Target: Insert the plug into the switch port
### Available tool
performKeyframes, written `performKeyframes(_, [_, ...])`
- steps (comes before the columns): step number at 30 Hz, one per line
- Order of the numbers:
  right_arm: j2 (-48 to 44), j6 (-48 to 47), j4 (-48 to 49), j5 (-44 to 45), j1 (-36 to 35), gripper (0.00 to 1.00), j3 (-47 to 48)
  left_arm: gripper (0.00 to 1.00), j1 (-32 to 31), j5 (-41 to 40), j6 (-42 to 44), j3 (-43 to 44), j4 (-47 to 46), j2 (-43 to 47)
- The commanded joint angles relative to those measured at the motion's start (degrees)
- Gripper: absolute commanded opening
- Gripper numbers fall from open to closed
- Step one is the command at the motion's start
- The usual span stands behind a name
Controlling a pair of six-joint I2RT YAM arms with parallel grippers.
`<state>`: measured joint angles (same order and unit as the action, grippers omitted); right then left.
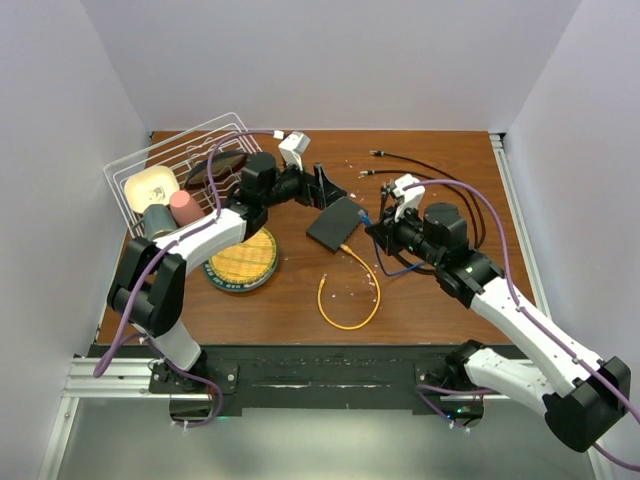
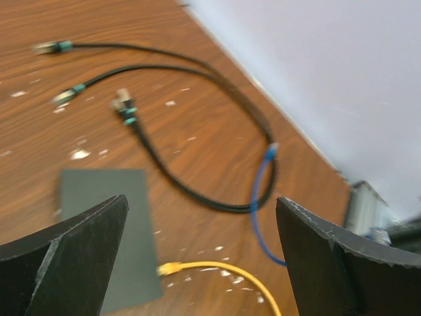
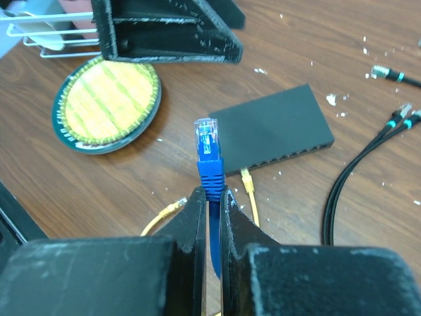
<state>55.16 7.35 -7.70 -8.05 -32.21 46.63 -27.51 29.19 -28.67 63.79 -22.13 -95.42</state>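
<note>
- Nearest us, the yellow cable (image 1: 350,305) loops on the table (image 1: 250,310). Its end meets the switch's ported edge, but we cannot tell whether it is seated.
- The right gripper (image 3: 210,196) is closed tight on the blue plug (image 3: 206,141), which sticks out past the finger ends with its clip end free.
- The right arm reaches in high from the right. The plug sits near the corner of the switch (image 3: 273,131), apart from it and off to one side of the switch port row (image 3: 289,155).
- We judge the pickup done; aligning with a port and pushing in remain.
- Beyond the switch, the left gripper (image 2: 200,201) hovers with jaws spread wide, holding nothing.
</note>
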Motion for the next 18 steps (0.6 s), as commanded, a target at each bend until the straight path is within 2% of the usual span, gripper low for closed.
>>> performKeyframes(1, [1.18, 0.91, 1.56, 2.69, -0.05, 0.00, -0.05, 1.00, 0.00, -12.57, 8.09, 3.36, 8.76, 0.85])
performKeyframes(9, [5.31, 2.14, 1.03, 6.82, -0.14, 0.00, 0.56, 1.00, 0.09, -21.36, 11.18, 6.87, 14.74, -3.19])
performKeyframes(18, [11.90, 1.96, 2.17, 7.97, 0.04, 0.00, 3.38, 1.00, 1.75, -20.14, 10.74, 15.21, 17.03, -9.08])
